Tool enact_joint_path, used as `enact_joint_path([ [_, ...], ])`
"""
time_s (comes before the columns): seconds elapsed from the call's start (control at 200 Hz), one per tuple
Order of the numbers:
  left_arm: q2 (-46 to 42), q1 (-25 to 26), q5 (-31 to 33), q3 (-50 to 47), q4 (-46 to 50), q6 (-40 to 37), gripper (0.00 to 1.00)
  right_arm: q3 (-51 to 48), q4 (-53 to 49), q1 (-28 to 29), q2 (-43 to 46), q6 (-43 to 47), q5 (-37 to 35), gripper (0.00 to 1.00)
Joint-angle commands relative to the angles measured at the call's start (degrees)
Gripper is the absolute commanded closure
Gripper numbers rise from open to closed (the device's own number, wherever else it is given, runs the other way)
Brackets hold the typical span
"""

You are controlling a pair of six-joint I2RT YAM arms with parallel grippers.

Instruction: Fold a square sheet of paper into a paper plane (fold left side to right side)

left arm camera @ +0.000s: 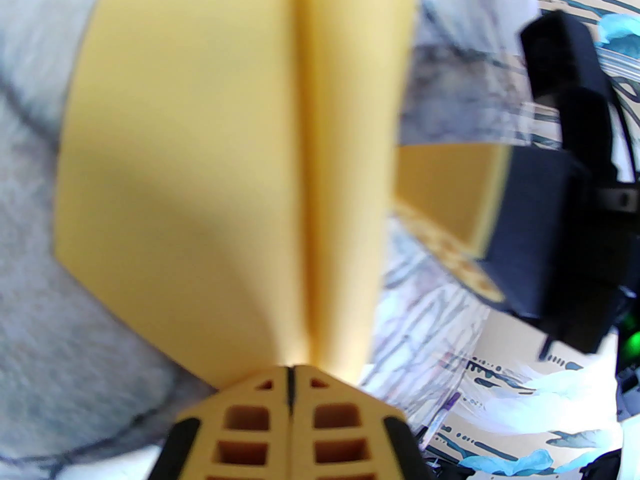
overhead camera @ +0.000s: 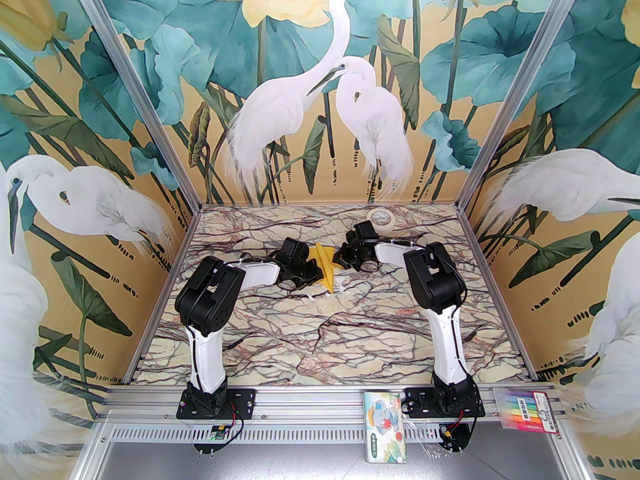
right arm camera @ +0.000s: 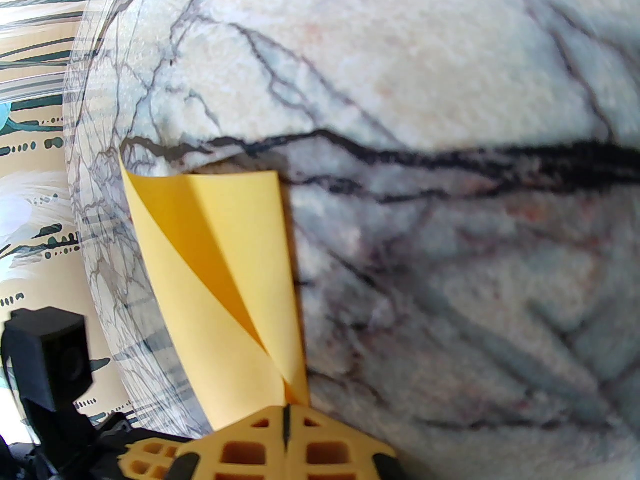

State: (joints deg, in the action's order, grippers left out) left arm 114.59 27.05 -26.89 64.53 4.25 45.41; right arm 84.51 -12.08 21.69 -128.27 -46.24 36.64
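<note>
The square sheet of paper, bright yellow, is folded into a narrow pointed paper plane (overhead camera: 325,267) and sits at the table's middle back, between my two grippers. My left gripper (overhead camera: 315,269) is shut on its left side. In the left wrist view the fingertips (left arm camera: 270,393) pinch the paper (left arm camera: 200,168) along a centre crease. My right gripper (overhead camera: 339,259) is shut on the right side. In the right wrist view its pads (right arm camera: 305,420) clamp the paper (right arm camera: 225,268), whose flaps curl up and apart above the table.
A cream tape roll (overhead camera: 381,216) lies at the back right of the marble-patterned table (overhead camera: 320,333). Small white marks (overhead camera: 340,285) sit just near the paper. A tissue pack (overhead camera: 386,425) and a marker pack (overhead camera: 525,410) rest on the front rail.
</note>
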Motion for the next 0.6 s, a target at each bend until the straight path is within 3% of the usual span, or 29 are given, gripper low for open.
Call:
enact_joint_path([
  [0.0, 2.18, 0.2, 2.1, 1.43, 3.71, -0.15, 1.0, 1.45, -1.44, 0.37, -1.17, 1.44, -1.31, 1.0],
  [0.595, -2.58, 0.28, 0.68, 0.7, 1.37, -0.77, 0.99, 2.06, -3.11, 0.46, -2.58, 2.47, -1.83, 1.0],
])
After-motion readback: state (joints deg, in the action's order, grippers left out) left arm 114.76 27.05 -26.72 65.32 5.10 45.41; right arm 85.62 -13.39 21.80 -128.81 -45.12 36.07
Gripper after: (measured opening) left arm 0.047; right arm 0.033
